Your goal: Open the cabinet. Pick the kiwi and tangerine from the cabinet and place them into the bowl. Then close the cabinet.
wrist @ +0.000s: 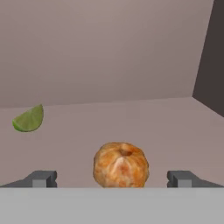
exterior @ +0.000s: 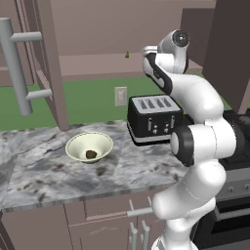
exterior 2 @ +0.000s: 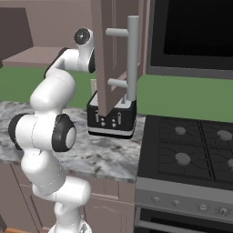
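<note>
The hand is wide open inside the cabinet, and the tangerine sits on the shelf right between its two fingertips, touching neither. The kiwi seems to lie already in the bowl on the counter, well below the hand. Risk: the round tangerine may roll away if one finger touches first. The lime wedge to the left of the hand must stay.

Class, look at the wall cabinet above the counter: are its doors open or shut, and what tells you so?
Open. The cabinet door stands swung out edge-on, and the hand view looks inside at the tangerine on its shelf.
</note>
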Controlling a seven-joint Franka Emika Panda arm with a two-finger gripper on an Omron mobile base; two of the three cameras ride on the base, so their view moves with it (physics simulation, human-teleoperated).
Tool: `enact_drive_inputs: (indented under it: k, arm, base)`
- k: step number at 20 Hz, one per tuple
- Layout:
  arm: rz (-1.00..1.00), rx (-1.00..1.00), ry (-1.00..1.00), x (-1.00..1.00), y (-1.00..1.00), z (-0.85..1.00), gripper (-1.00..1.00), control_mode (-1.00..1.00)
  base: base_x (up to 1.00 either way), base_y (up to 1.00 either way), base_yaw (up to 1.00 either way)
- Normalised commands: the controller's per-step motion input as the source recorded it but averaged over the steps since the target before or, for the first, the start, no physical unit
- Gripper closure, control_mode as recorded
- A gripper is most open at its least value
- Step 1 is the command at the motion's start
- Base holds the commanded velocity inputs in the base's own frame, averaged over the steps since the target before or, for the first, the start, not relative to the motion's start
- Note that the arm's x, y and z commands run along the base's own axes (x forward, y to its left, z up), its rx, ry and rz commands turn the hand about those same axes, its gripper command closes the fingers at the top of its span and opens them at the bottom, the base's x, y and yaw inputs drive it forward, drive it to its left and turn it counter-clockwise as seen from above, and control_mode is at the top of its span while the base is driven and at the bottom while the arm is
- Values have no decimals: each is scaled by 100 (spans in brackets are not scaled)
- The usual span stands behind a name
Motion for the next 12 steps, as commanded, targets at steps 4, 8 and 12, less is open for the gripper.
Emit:
enact_drive_inputs:
  k: [4,8,12]
  arm:
    - [0,0,0,0,0,-2,-100,-100]
    - [0,0,0,0,0,-14,-100,-100]
    - [0,0,0,1,-6,-11,-100,-100]
  base:
    - [0,0,0]
    - [0,0,0]
    - [0,0,0]
